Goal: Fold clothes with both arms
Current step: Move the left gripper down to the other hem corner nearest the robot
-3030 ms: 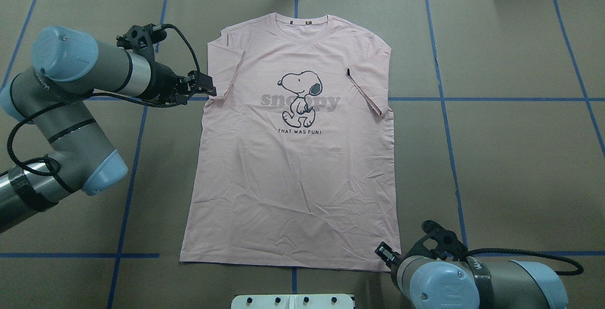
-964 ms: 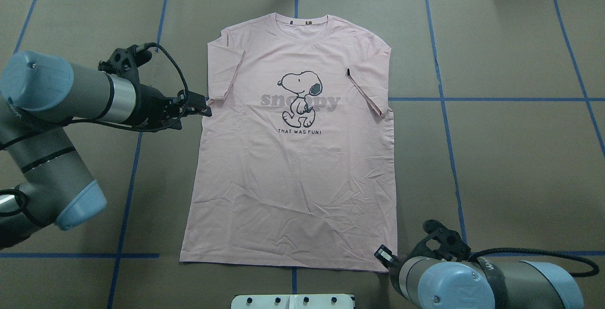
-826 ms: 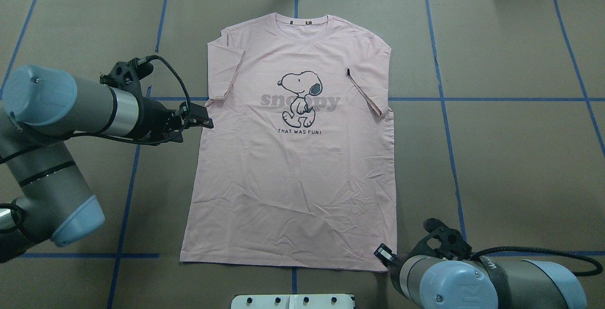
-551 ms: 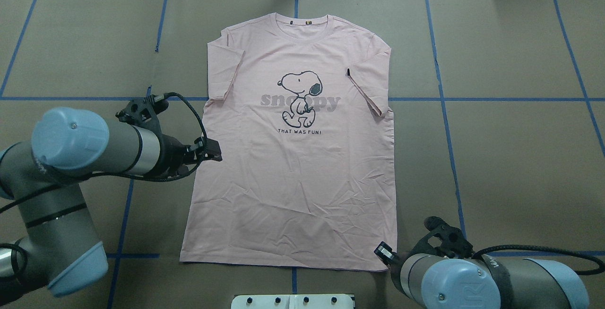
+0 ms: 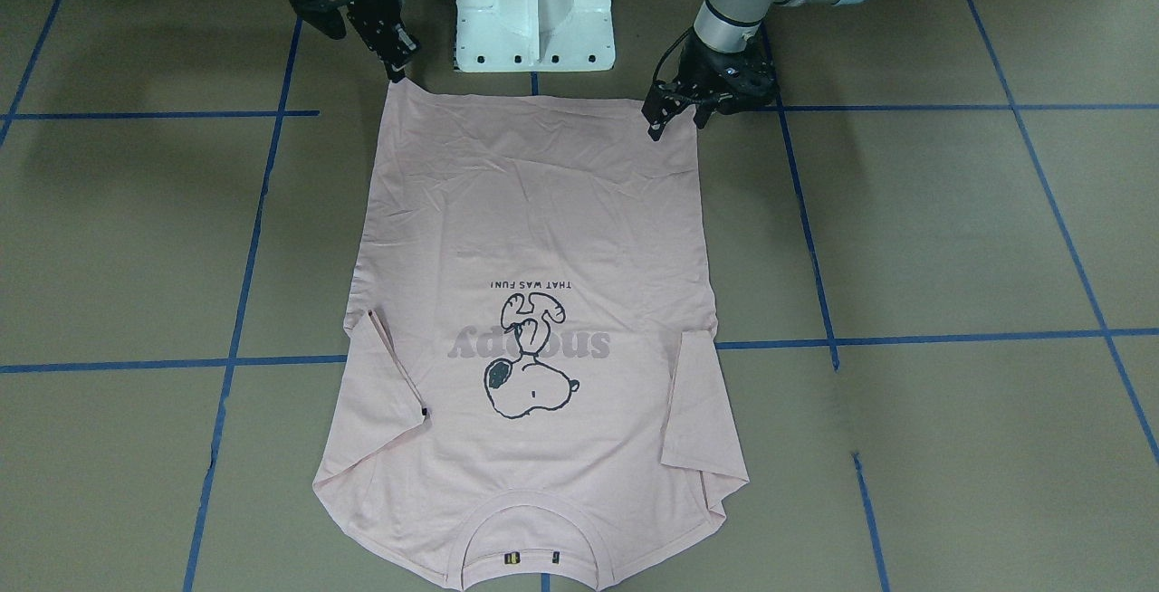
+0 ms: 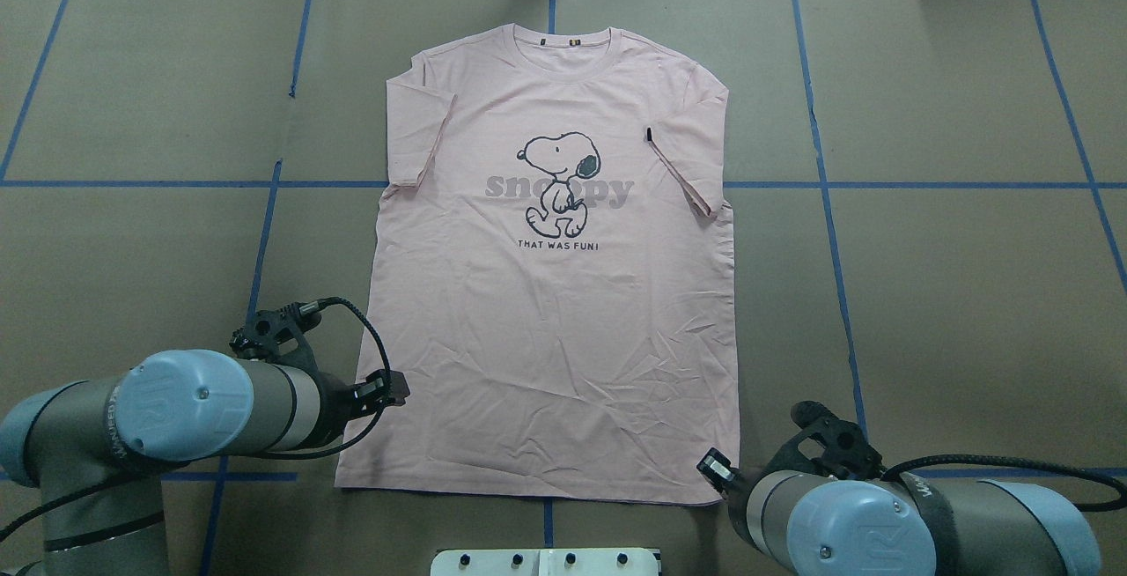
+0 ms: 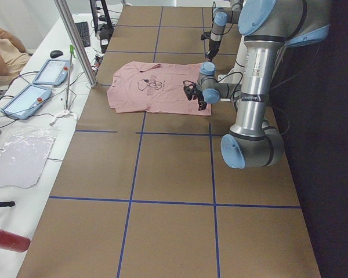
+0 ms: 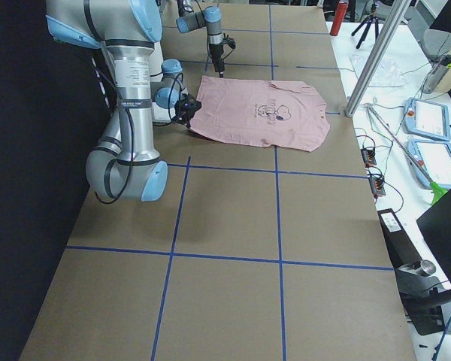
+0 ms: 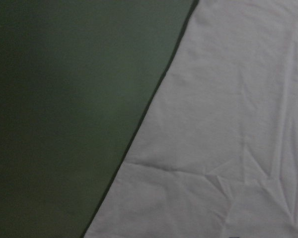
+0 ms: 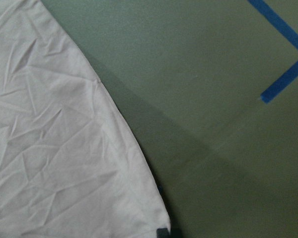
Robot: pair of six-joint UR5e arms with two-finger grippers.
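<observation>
T-shirt [image 6: 555,312] lies flat, hem nearest robot, neck away; left hand [image 6: 396,388], right hand [image 6: 711,468] are apart.

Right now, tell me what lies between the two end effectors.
The shirt's bottom hem, lying flat, spans the gap between the left end effector and the right end effector. The front-facing view shows it.

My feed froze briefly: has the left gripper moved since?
Yes: the left gripper moved down the T-shirt's edge, from sleeve to near the hem.
</observation>
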